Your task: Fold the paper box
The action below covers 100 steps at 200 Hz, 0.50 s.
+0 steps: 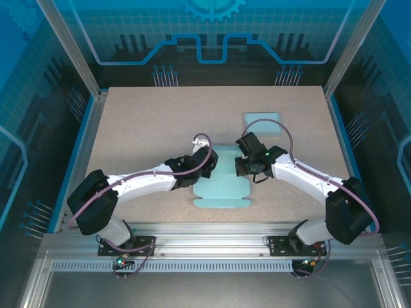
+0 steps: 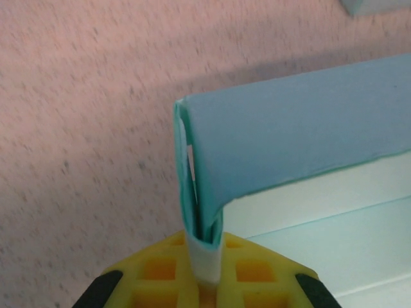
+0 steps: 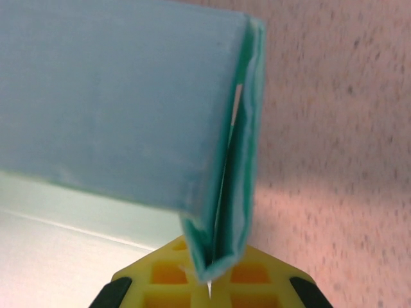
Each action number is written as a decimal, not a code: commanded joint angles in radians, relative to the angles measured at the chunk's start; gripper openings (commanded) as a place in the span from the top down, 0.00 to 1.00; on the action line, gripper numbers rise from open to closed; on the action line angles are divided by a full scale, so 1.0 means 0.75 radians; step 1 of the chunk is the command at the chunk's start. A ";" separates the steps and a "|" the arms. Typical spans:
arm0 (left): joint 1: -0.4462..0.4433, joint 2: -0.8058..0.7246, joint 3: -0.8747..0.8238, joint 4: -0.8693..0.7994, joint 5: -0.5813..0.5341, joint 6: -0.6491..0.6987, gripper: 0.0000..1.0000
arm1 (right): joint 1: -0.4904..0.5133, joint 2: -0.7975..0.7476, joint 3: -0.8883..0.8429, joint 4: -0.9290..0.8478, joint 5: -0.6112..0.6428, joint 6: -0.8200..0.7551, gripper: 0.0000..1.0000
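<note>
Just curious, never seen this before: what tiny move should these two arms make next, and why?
Likely press the pinched folds inward to set the creases: the left gripper and right gripper are each shut on a doubled-over side wall of the paper box.

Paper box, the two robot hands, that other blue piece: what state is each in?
paper box: partly folded, near end flat on the table
left hand: shut on the box's doubled-over side wall
right hand: shut on the opposite doubled-over wall
small blue piece: lying apart, untouched
</note>
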 commanded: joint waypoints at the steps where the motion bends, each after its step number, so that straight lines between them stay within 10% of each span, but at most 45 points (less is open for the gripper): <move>1: -0.028 -0.012 -0.045 -0.164 0.199 -0.110 1.00 | 0.053 -0.015 0.042 -0.207 0.132 0.060 0.99; 100: -0.023 0.190 0.058 -0.313 0.207 -0.125 1.00 | 0.064 0.238 0.103 -0.203 0.372 0.066 0.83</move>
